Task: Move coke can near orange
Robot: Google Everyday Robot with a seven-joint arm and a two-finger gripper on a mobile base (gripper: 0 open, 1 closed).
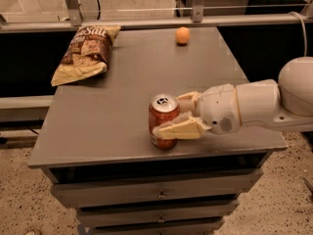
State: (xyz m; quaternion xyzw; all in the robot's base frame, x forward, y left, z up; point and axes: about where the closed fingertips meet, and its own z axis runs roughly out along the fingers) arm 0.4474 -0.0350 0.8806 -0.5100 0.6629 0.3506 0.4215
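The gripper (170, 114) is closing around the can (163, 112), one finger crossing its near face and the other pressing in behind the rim, so the pickup step looks to be in hand. The can is standing upright close to the front edge of the table (122, 97), and the orange (182, 35) is sitting well apart from it at the far edge. The next move is calling for a lift, then a carry straight away from the front edge, setting down just short of the fruit. A nudge could be sending the orange rolling off the back. The lane between them is lying open, with the chip bag (85, 53) keeping far left, out of the way.
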